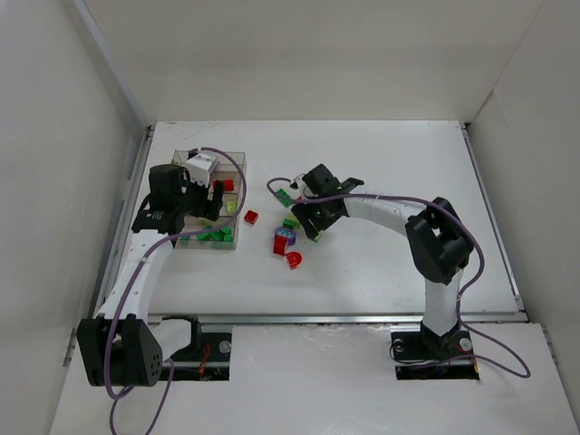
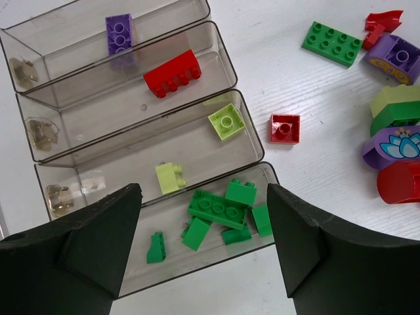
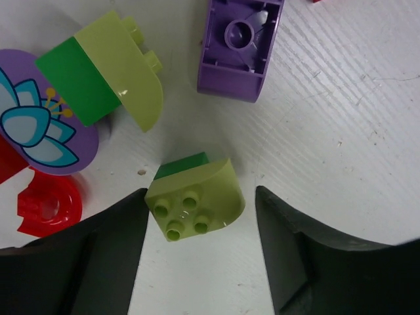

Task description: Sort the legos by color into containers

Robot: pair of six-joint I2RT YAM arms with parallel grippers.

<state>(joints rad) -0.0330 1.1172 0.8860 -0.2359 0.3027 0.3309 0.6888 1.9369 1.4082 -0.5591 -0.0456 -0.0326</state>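
step: picking yellow-green brick (image 3: 193, 200) | right gripper (image 3: 197, 203) spread astride it | left gripper (image 2: 203, 197) spread over organizer (image 2: 98, 111) | next: close, carry left

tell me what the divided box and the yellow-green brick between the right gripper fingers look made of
Clear smoky four-row organizer box: looks like rigid transparent plastic, glossy; the white table shows through its walls. Yellow-green rounded brick: seemingly hard moulded plastic, smooth with a soft sheen; crisp studs and highlights on its curve.
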